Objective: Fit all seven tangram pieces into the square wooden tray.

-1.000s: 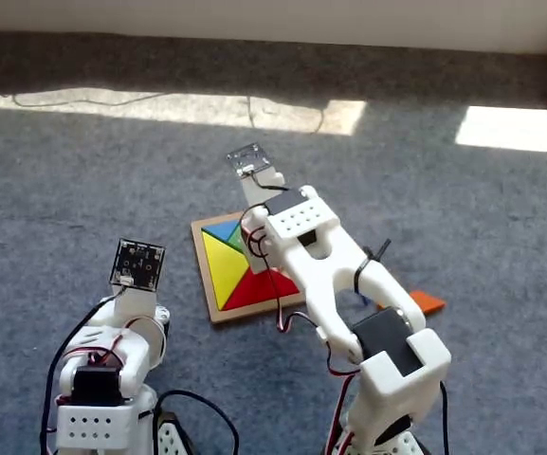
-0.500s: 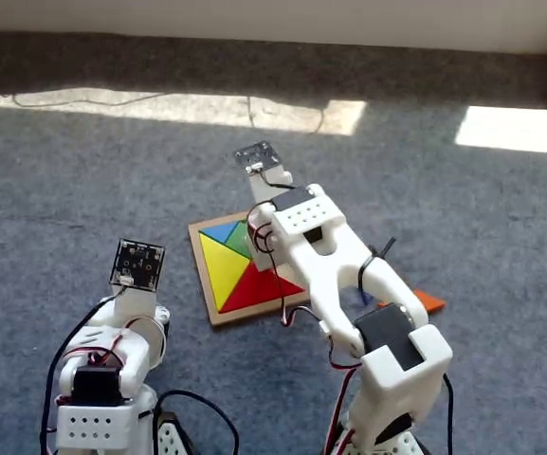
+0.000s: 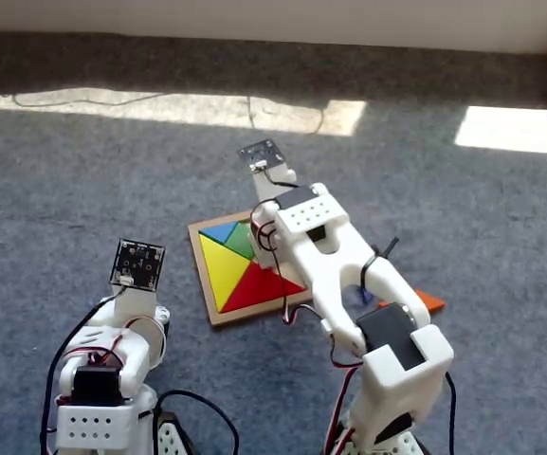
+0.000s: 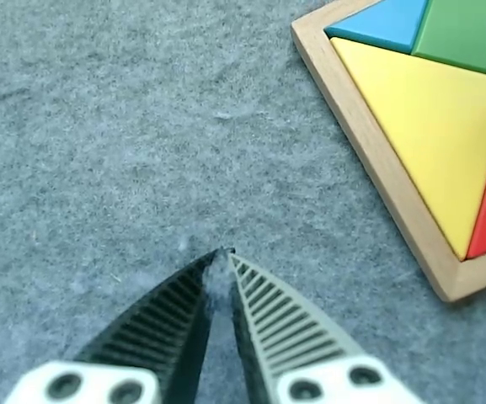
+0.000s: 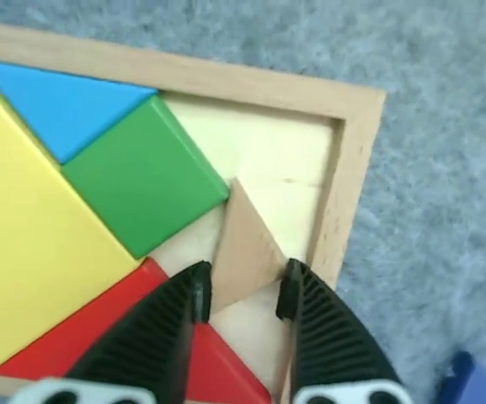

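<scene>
Your left gripper (image 4: 221, 257) sits pinched shut on nothing over the carpet (image 4: 99, 126), near left of the tray (image 3: 201, 270). Your right gripper (image 5: 243, 284) is over the tray, clamping the tan triangle (image 5: 244, 248) over the bare far-right corner, so placement looks close. Right of that arm, an orange piece (image 3: 428, 301) waits on the carpet, so you're not finished.

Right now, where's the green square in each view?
High view: green square in the far half of the wooden tray, against the blue triangle.
Left wrist view: green square right of blue triangle and above yellow triangle.
Right wrist view: green square beside the tan triangle.
Shared landmark: blue triangle.
</scene>
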{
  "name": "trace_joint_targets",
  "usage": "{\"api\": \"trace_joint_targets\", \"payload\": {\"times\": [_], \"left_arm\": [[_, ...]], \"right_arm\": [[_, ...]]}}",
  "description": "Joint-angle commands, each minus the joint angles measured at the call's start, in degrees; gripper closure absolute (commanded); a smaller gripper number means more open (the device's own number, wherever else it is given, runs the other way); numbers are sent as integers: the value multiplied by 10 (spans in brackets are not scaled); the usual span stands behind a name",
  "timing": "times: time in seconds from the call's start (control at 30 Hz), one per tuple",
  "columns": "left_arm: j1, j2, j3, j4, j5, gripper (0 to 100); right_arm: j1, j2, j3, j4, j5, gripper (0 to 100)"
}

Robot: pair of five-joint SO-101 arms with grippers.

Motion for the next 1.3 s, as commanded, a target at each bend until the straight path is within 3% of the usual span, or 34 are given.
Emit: {"api": "trace_joint_targets", "payload": {"times": [0.0,0.8,1.03,1.2,1.27], "left_arm": [[-7,-23,12,-1,-2,994],[-19,-25,12,-4,-4,993],[-134,-25,10,-144,-5,992],[-142,-24,-25,-158,-122,992],[-141,-23,-67,-135,-127,991]], "right_arm": [[7,-59,-12,-5,-1,993],[4,-137,-17,45,-6,988],[27,-169,-12,70,-6,988],[47,-275,-10,156,-6,990],[57,-319,14,183,-6,990]]}}
